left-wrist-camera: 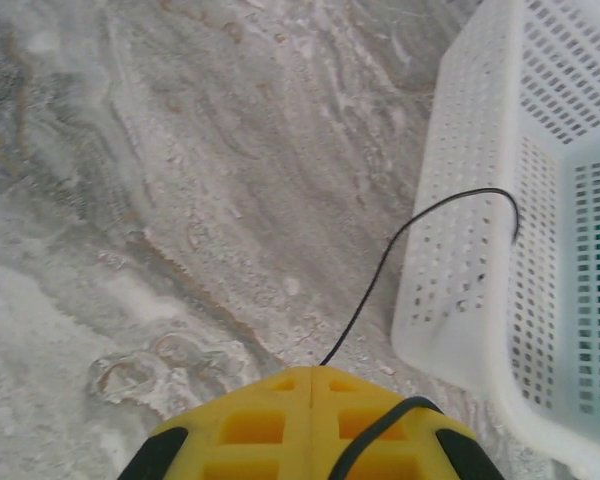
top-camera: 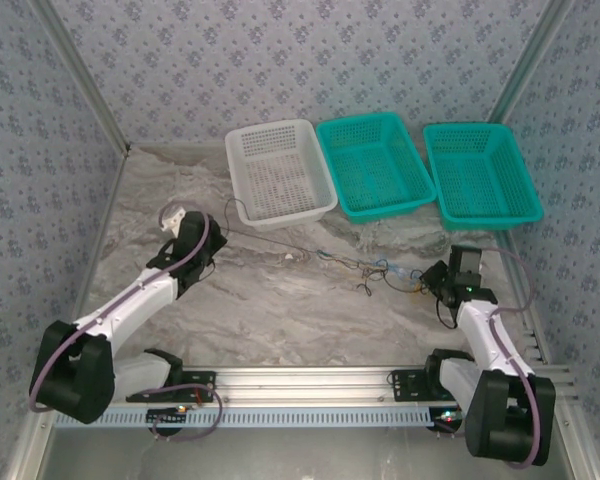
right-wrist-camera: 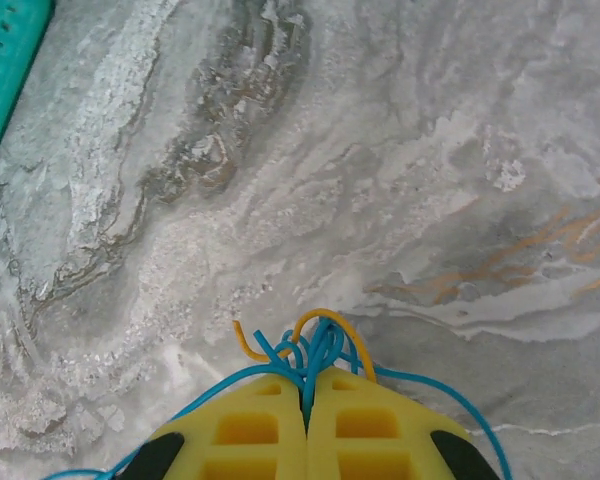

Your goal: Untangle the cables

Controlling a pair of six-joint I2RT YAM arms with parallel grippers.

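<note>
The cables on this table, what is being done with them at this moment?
Two robot arms hold a tangle of thin cables between them. The left fingers are shut on the black cable, beside the white basket. The right fingers are shut on the blue cable and the yellow cable, bunched at their tips. The tangle lies on the table, nearer the right arm.

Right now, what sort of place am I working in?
Probably a staged robot test cell, not a lived-in room: patterned wall panels in aluminium framing box in a marble-print table, a white basket and two teal baskets line its far edge, and a metal mounting rail runs along the near edge.
</note>
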